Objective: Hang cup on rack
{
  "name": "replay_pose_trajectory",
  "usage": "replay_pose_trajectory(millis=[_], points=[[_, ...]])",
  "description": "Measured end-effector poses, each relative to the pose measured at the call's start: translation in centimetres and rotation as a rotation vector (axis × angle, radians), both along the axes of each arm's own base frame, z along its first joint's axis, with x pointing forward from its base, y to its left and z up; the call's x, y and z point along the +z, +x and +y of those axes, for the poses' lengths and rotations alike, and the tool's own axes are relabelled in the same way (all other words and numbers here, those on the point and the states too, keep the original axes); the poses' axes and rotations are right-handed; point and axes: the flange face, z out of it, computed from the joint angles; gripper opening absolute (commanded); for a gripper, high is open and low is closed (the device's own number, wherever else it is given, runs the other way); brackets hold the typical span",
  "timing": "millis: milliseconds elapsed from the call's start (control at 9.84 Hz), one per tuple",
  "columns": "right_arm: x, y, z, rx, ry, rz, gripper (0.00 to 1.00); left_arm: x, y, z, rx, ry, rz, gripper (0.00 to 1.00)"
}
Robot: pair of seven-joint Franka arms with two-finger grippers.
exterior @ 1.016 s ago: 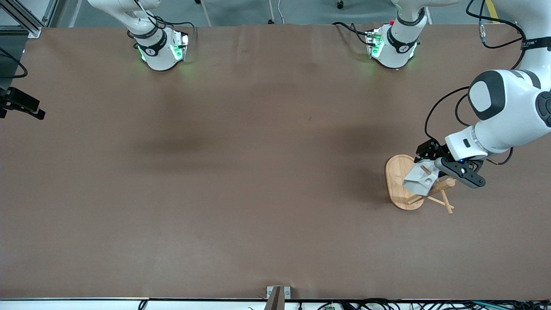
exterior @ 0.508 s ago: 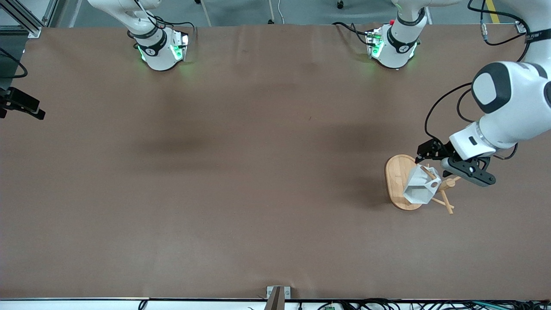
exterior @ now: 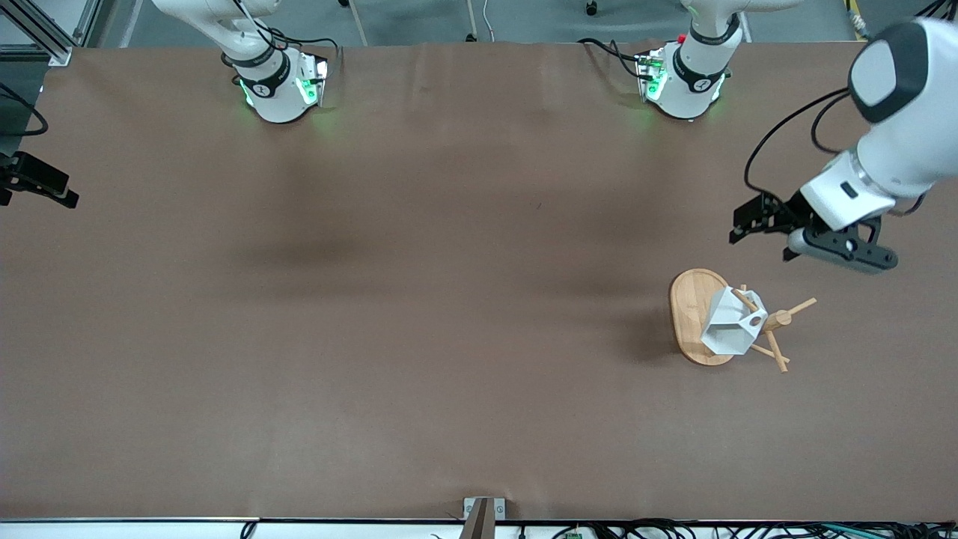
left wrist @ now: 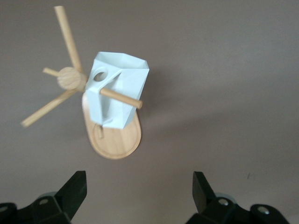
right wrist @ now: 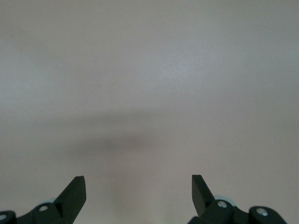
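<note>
The white faceted cup point(exterior: 727, 329) hangs on a slanted peg of the bamboo rack point(exterior: 688, 307), near the left arm's end of the table. In the left wrist view the peg crosses the cup point(left wrist: 122, 88) just under its blocky handle, and the rack's oval base point(left wrist: 117, 143) lies beneath. My left gripper point(exterior: 748, 222) is open and empty, up in the air over bare table beside the rack, clear of the cup. Its own view shows the left gripper point(left wrist: 140, 186) with jaws wide apart. My right gripper point(right wrist: 138, 186) is open over bare table and shows at the left edge of the front view.
The brown table top point(exterior: 419, 299) stretches wide between the rack and the right arm's end. Both arm bases point(exterior: 278, 90) stand along the table's edge farthest from the front camera. My black right gripper juts in at the right arm's end.
The left gripper has let go of the cup and drawn back and up from the rack. The cup has settled on its peg. The right arm has not moved.
</note>
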Motion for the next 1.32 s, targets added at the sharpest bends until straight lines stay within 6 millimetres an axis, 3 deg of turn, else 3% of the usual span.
replay_pose_trajectory(millis=[203,610,914,1321], points=[[0.4,0.0,0.1,0.001,-0.001,-0.008,1.0,4.2,-1.1,-2.2,0.046,0.049,0.016,1.0],[1.4,0.1,0.3,0.006,-0.004,-0.031,1.0,8.7,-0.9,1.9,0.112,0.064,-0.01,1.0],[1.4,0.1,0.5,0.01,-0.004,-0.031,1.0,9.4,-1.0,4.2,0.104,0.096,-0.003,1.0],[0.9,-0.4,0.5,0.009,0.002,0.018,1.0,9.8,-1.6,3.1,0.113,0.1,0.022,1.0]])
